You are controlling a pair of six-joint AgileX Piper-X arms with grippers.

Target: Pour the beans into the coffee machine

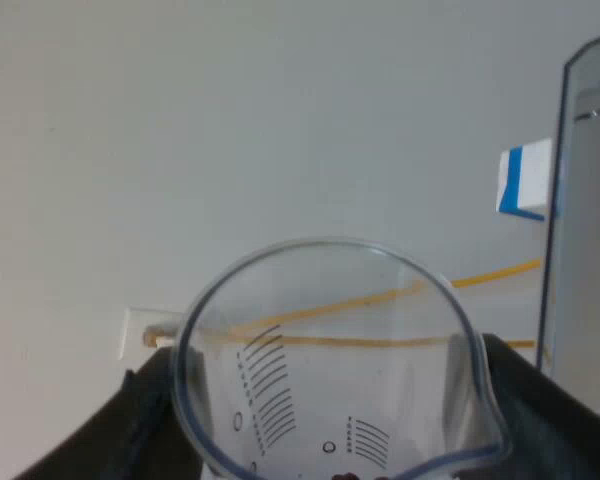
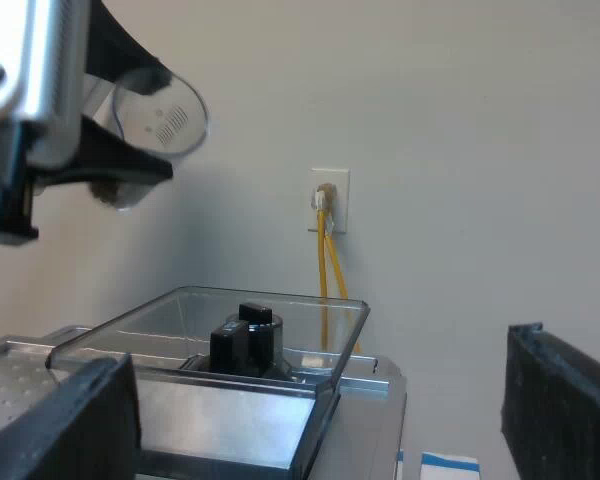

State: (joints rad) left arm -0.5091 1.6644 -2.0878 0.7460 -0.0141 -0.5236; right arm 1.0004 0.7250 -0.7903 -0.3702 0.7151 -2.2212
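Clear plastic: the measuring glass (image 1: 330, 370) sits in our left jaws, its printed scale marks showing through the wall
Left jaws: clenched on the measuring glass, one black finger (image 1: 95, 435) pressed against each side of it
Glass position: from the right wrist view we see the glass (image 2: 165, 110) tipped onto its side, mouth turned toward that camera, high over the bean hopper (image 2: 230, 310) and well apart from it
Right jaws: released and spread wide, the two black fingers (image 2: 565, 400) well apart with nothing between them, held low near the machine's top
Bean hopper: a clear tub on the metal top of the espresso machine (image 2: 365, 395), with a black part (image 2: 245, 340) standing inside it; we cannot tell whether a lid covers it
Beans: a brownish patch (image 2: 105, 190) shows at the underside of the tipped glass and a few dark specks lie at its lip; we cannot tell for sure that these are beans
In the way: a dark finger (image 2: 115, 160) of the left jaws crosses the lower side of the glass and hides part of it from the right wrist view
Wall: pale, with a white outlet (image 2: 330, 200) and a yellow cable (image 2: 328, 270) hanging from it behind the hopper
Other things: a small blue and white object (image 2: 450, 462) just past the machine's edge
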